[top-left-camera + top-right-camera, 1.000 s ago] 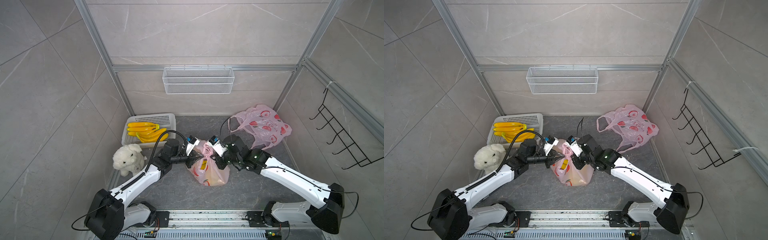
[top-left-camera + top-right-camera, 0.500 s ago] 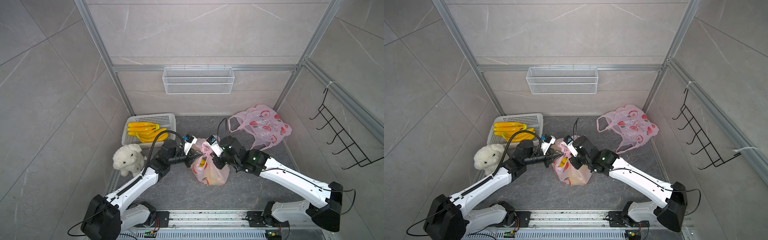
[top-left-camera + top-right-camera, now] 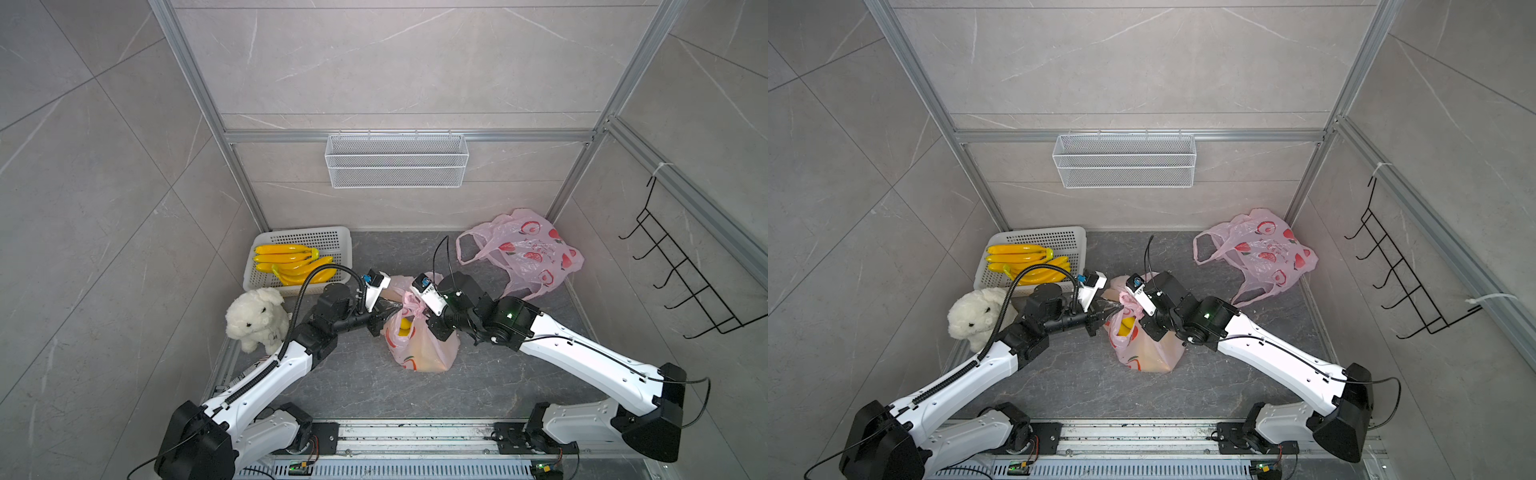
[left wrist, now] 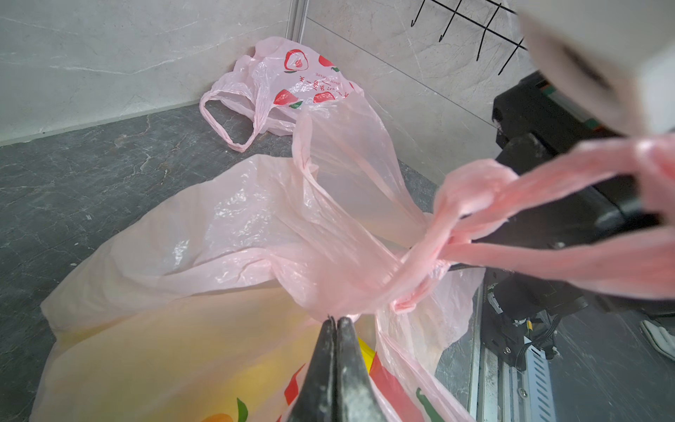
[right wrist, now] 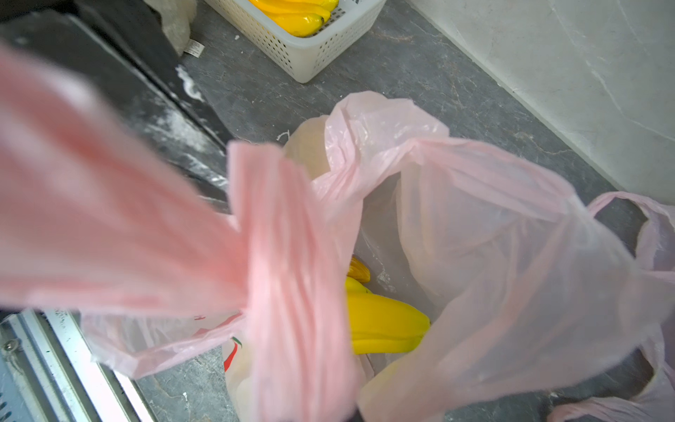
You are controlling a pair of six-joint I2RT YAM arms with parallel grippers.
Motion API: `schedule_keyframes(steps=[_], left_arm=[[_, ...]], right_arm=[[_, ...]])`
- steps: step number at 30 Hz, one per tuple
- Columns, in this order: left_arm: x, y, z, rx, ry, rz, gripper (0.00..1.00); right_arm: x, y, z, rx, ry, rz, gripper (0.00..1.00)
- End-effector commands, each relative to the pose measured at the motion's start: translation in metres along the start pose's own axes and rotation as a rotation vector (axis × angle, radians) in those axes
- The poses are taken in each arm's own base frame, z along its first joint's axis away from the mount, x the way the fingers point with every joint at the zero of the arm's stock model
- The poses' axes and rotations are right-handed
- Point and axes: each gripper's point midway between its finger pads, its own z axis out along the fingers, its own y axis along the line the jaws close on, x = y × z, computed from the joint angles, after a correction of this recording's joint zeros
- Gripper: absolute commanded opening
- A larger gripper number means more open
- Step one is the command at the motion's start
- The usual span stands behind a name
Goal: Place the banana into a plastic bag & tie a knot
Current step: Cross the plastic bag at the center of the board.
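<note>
A pink plastic bag (image 3: 424, 353) (image 3: 1150, 353) stands mid-floor with a yellow banana (image 3: 405, 326) (image 5: 383, 325) inside. Its two handles cross in a loose twist (image 4: 449, 234) above the bag's mouth. My left gripper (image 3: 390, 311) (image 4: 336, 321) comes in from the left, jaws shut, pinching the pink film of one handle at the tips. My right gripper (image 3: 430, 322) (image 3: 1148, 322) comes in from the right. The other handle (image 5: 292, 292) runs down into its jaws and hides them in the right wrist view.
A white basket (image 3: 332, 237) with more bananas sits at the back left, with a white plush dog (image 3: 255, 318) in front of it. A second pink bag (image 3: 523, 253) lies at the back right. A wire shelf (image 3: 397, 166) and a black hook rack (image 3: 685, 286) hang on the walls.
The left gripper has risen slightly. The right one has hardly moved, and the handles are still bunched over the bag.
</note>
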Motion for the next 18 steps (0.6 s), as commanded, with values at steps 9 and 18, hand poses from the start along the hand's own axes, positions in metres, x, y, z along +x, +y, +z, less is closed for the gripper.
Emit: schedule_keyframes(steps=[9, 18], left_arm=[[0.002, -0.005, 0.006, 0.048, 0.032, 0.007, 0.31], [0.012, -0.017, 0.017, 0.136, 0.104, 0.001, 0.49]], right_arm=[[-0.017, 0.013, -0.014, -0.09, -0.064, 0.005, 0.0], [-0.016, 0.021, -0.011, -0.131, -0.073, 0.0, 0.0]])
